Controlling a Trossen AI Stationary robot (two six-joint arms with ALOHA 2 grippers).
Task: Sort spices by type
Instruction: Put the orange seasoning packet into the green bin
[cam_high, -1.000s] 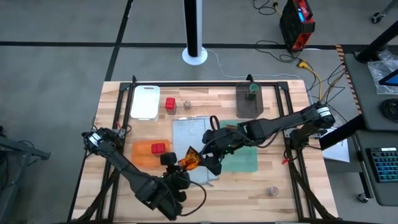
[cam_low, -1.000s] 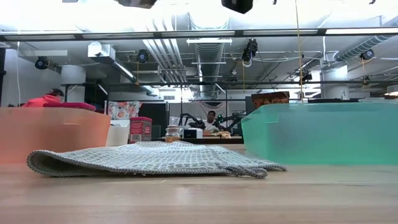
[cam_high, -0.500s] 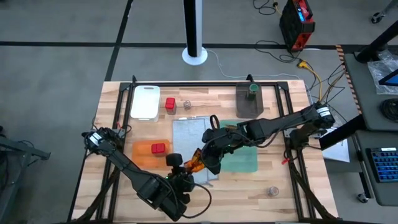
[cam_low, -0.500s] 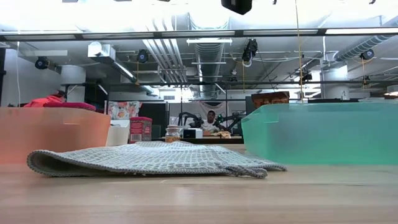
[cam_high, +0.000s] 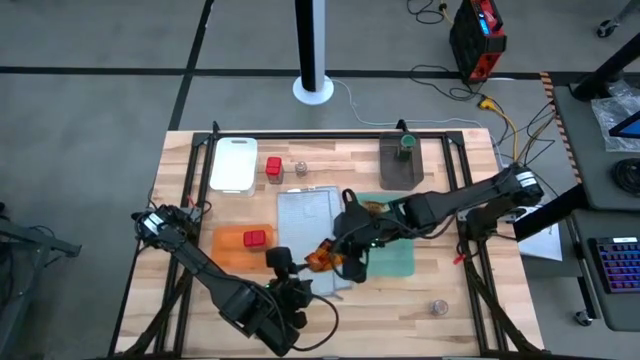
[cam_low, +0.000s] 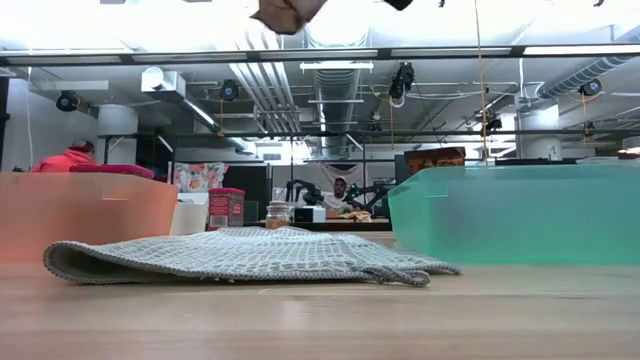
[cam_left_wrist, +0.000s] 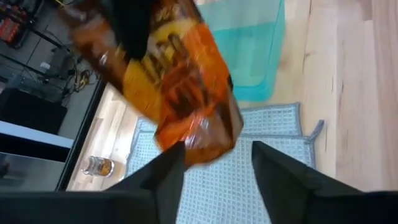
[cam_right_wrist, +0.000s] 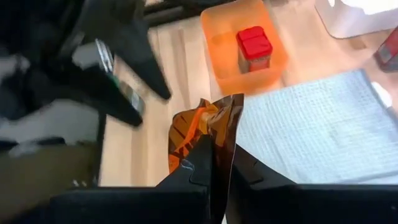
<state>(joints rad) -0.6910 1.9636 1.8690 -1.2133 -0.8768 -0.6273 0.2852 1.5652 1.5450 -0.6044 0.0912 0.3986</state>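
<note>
Fingers of the right gripper (cam_right_wrist: 214, 163) are seen pressed together on the shiny orange-brown packet (cam_right_wrist: 200, 134), which is held up above the grey cloth (cam_high: 312, 225) near the middle of the table (cam_high: 480, 300). Just beside the packet, the left gripper (cam_left_wrist: 214, 165) is seen with its fingers parted, nothing being held between them. One red boxy container (cam_right_wrist: 254, 46) is seen resting in the orange tray (cam_right_wrist: 224, 59), and another (cam_high: 274, 168) stands beside the white board (cam_high: 233, 164).

Counter (cam_high: 470, 290): pale wood planks, smooth, matt. Grey cloth (cam_low: 250, 255): coarse waffle weave, matt. Packet (cam_left_wrist: 180, 93): glossy crinkled orange-brown foil. Orange tray (cam_right_wrist: 221, 53) and green tray (cam_low: 520, 215): translucent smooth plastic.
</note>
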